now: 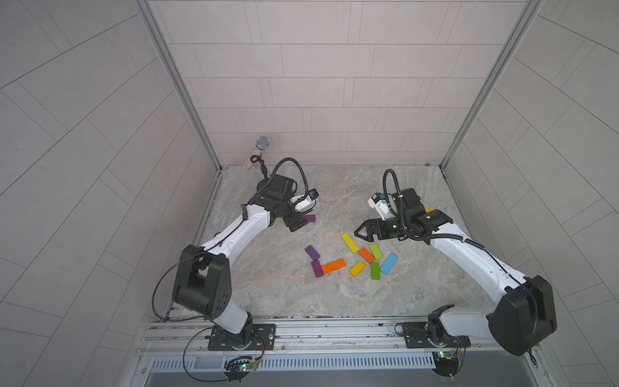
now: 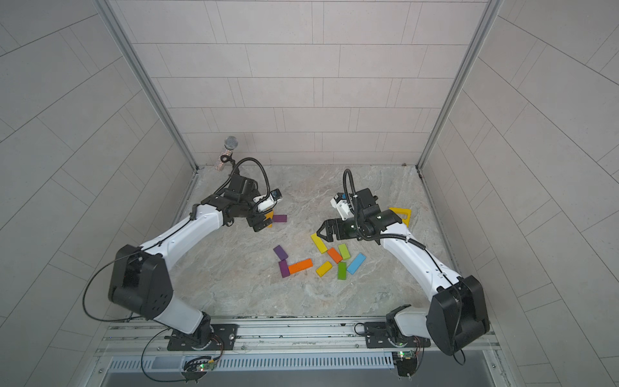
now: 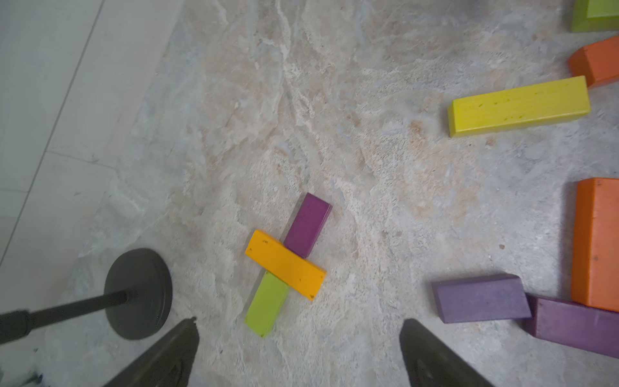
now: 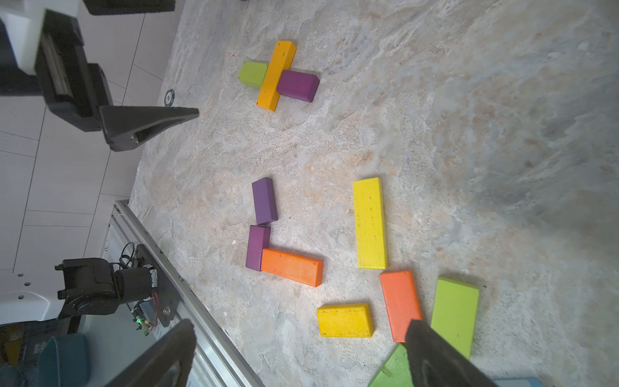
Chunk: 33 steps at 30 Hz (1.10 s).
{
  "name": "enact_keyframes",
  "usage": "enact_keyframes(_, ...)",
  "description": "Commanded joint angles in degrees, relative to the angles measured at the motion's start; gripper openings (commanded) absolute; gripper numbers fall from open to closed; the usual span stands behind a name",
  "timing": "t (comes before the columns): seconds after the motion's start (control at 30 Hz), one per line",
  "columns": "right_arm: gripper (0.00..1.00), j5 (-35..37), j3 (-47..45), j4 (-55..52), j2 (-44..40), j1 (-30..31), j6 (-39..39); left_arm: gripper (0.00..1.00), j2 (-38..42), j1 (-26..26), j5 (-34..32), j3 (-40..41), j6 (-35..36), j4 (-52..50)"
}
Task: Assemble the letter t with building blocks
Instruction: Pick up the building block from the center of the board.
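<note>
Nearest the front rail, on the desk [image 1: 301, 295], a dark purple block [image 1: 316, 268] butts against the end of a long orange block [image 1: 333, 265], forming an L. A second purple block [image 1: 312, 252] lies close beyond it. To the right is a loose cluster: small yellow block [image 1: 357, 268], dark green block [image 1: 375, 270], light blue block [image 1: 389, 263], short orange block [image 1: 366, 255], lime block [image 1: 375, 251] and long yellow block [image 1: 349, 243], all flat. The right gripper [image 4: 301, 320] hangs above the far side of this cluster, near the far end of the long yellow block, with jaws spread wide and nothing between them. Farther back and to the left sits the cross figure: an amber block [image 3: 285, 264] lies crosswise, touched on one side by a second lime block [image 3: 267, 303] and on the opposite side by a magenta block [image 3: 308, 225], the two roughly in line. The left gripper [image 3: 298, 319] is raised over the desk, jaws fully apart and empty. The figure lies just ahead of its fingertips, with the second lime block's end closest; no finger touches it. In both top views the gripper hides most of the figure. Beyond the right arm lies a yellow triangular frame [image 2: 402, 214]. A microphone [image 1: 262, 143] stands in the far left corner, and its round base [image 3: 138, 294] is beside the left gripper.
</note>
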<state>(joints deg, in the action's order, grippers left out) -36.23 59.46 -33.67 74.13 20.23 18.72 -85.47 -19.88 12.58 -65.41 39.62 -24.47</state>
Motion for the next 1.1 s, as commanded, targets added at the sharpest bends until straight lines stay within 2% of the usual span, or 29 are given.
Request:
enact_keyframes(0.0, 1.00, -1.21, -0.55, -0.19, -1.03, -0.11, -0.10, 1.00, 8.81, 0.37, -5.38, 9.18, -12.46, 11.35)
enact_keyframes(0.1, 1.00, -1.30, -0.49, -0.17, -0.93, -0.01, 0.21, 1.00, 16.34, 0.37, -8.22, 15.52, -19.74, 15.04)
enact_keyframes(0.23, 1.00, -0.50, 0.20, -0.40, -1.05, 0.01, 0.71, 1.00, 20.21, 0.37, -10.73, 16.61, -34.20, 9.22)
enact_keyframes(0.33, 1.00, 2.16, 0.35, -1.14, -1.64, 0.07, 1.32, 1.00, 19.29, 0.21, -12.38, 14.92, -47.37, 3.72)
enact_keyframes(0.37, 1.00, 2.79, 0.31, -1.50, -1.68, 0.07, 1.41, 1.00, 18.40, -0.17, -12.89, 14.28, -49.60, 2.41)
enact_keyframes(0.57, 1.00, 3.87, 0.75, -3.44, -2.08, 0.01, 1.61, 1.00, 13.16, -8.84, -24.07, 13.65, -66.06, -1.46)
enact_keyframes(0.67, 1.00, 4.40, -0.08, -3.39, -3.15, 0.07, 1.66, 0.93, 11.20, -9.62, -22.26, 15.50, -74.16, -0.58)
enact_keyframes(0.77, 1.00, 4.09, -1.16, -3.18, -3.74, 0.07, 1.67, 0.89, 10.17, -9.70, -19.50, 18.03, -77.32, 2.82)
enact_keyframes(0.87, 1.00, 3.52, -1.00, -3.72, -3.00, 0.07, 1.12, 0.85, 8.78, -9.58, -18.80, 18.18, -82.89, 1.57)
enact_keyframes(1.0, 1.00, 3.14, -0.96, -2.46, -2.54, 0.07, 1.63, 0.74, 5.86, -9.74, -12.36, 19.50, -93.72, 4.25)
enact_keyframes(1.07, 1.00, 2.84, -0.85, -1.97, -2.54, 0.07, 2.06, 0.71, 4.60, -10.15, -9.50, 18.28, -96.78, 3.54)
